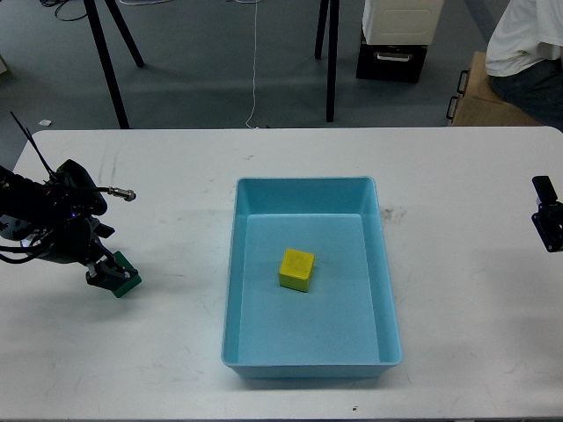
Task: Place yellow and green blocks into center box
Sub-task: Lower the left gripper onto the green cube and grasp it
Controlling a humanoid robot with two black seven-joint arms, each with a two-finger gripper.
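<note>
The green block [126, 282] lies on the white table at the left, partly covered by my left gripper [107, 273]. The gripper reaches down onto the block's left side. It is dark and seen from above, so I cannot make out how its fingers stand. The yellow block [296, 269] lies inside the light blue center box [230, 290], near its middle. Only a small dark part of my right gripper [546, 225] shows at the right edge of the view, above the table and far from the box.
The white table [176, 352] has its far edge just beyond the box. Black stand legs [106, 61], a cabinet [396, 35] and a seated person [528, 44] are on the floor behind the table.
</note>
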